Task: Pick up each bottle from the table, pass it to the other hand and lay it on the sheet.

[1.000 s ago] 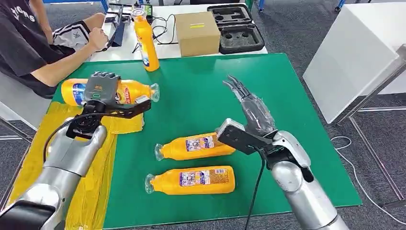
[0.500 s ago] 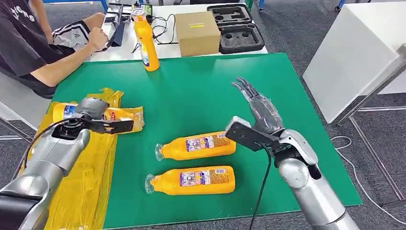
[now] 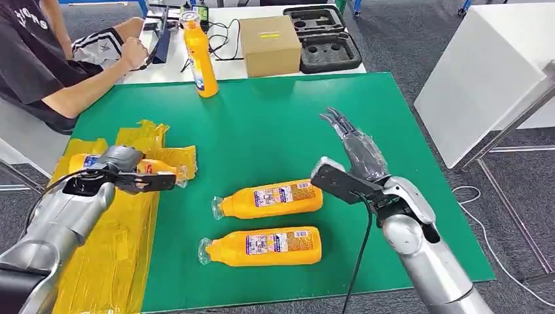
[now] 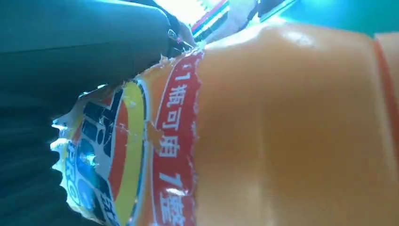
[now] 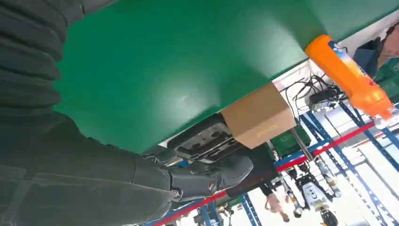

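On the far left, our left hand [image 3: 121, 167] sits low over the yellow sheet [image 3: 118, 242], opening to let go of an orange bottle [image 3: 160, 169] that lies on its side on the sheet's far end. We see the bottle's base poking out on the hand's outer side and its neck and clear cap end on the inner side, pointing toward the table middle. From the left wrist view the same bottle's torn label [image 4: 141, 155] is pressed right up against the hand, but we are letting it go; we can't tell if the bottle's full weight is on the sheet.

Beyond the left hand, a seated person [image 3: 46, 59] leans an arm on the white table past the green mat [image 3: 275, 124].

Between our two hands, two more orange bottles lie on the mat, both on their sides with necks toward the left hand: the farther bottle [image 3: 268, 199] and the nearer bottle [image 3: 262, 246], roughly parallel, just apart. The farther bottle's base ends just beside our right wrist.

Past them, an upright orange bottle [image 3: 199, 55] stands at the mat's far edge, well ahead of both hands. A cardboard box [image 3: 268, 44] and a black foam tray [image 3: 324, 38] sit on the white table further right.

Our right hand [image 3: 357, 150] hovers above the mat, fingers [image 3: 337, 121] stretched straight forward and slightly apart, holding nothing.
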